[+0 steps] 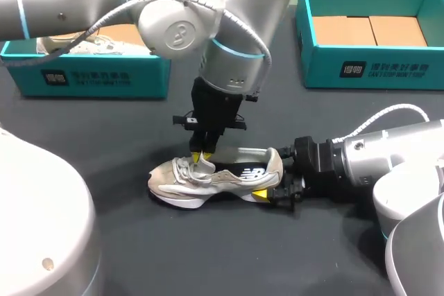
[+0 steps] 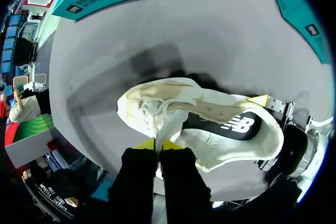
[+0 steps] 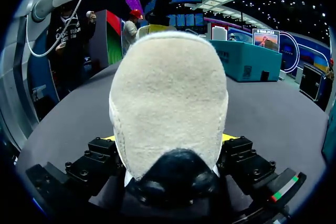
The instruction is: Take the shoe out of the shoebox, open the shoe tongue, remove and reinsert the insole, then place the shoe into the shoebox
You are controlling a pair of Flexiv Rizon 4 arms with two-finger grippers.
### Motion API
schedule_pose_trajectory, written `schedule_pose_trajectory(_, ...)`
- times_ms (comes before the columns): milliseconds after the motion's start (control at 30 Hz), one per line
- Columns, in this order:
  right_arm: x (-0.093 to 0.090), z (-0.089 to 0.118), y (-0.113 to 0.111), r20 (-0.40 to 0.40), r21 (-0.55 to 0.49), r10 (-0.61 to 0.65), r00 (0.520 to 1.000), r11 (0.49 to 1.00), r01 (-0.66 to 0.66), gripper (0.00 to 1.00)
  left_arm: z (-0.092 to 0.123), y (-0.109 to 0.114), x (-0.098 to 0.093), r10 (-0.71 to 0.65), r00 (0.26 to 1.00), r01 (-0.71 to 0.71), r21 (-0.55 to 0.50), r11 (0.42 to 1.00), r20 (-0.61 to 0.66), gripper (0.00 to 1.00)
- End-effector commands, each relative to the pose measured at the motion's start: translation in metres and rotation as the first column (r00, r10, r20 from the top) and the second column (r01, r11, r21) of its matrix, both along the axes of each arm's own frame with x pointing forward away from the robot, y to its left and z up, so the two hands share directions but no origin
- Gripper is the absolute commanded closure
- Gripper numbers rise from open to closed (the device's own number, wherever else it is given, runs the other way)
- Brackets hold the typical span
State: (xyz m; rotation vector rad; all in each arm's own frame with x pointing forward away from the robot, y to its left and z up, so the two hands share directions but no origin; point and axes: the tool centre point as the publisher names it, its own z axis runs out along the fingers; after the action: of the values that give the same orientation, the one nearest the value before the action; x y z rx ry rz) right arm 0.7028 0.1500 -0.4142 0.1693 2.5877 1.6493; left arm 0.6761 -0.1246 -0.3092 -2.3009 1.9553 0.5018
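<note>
A beige sneaker [image 1: 215, 178] sits upright on the dark table, toe toward my left. My left gripper [image 1: 202, 157] comes straight down over the laces. It is shut on the thin shoe tongue [image 2: 167, 124], which runs up between its yellow tips [image 2: 158, 144]. My right gripper [image 1: 267, 181] reaches in low from the right and is shut on the sneaker's heel [image 3: 168, 103], one finger [image 3: 111, 138] on each side. The black insole [image 2: 231, 125] shows inside the shoe's opening.
A teal shoebox [image 1: 104, 77] at the back left holds another pale shoe [image 1: 76, 45]. A second teal shoebox [image 1: 368, 67] at the back right has only cardboard in it. Bare table lies in front of the sneaker.
</note>
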Motion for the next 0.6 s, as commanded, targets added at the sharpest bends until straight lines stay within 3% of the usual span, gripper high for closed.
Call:
schedule_pose_trajectory(33,0.000,0.000,0.000,-0.001,-0.005,-0.001,1.000,1.000,0.001,1.00,0.004,0.035,-0.001,0.056,0.998,-0.046,-0.258,0.965,0.031,1.00)
schedule_pose_trajectory(267,0.000,0.000,0.000,-0.001,-0.005,-0.001,1.000,1.000,0.001,1.00,-0.002,0.060,0.005,0.076,0.997,-0.076,-0.351,0.933,-0.015,1.00)
schedule_pose_trajectory(600,0.000,0.000,0.000,-0.001,-0.005,-0.001,1.000,1.000,0.001,1.00,-0.027,0.081,0.003,0.059,0.996,-0.076,-0.320,0.944,-0.063,1.00)
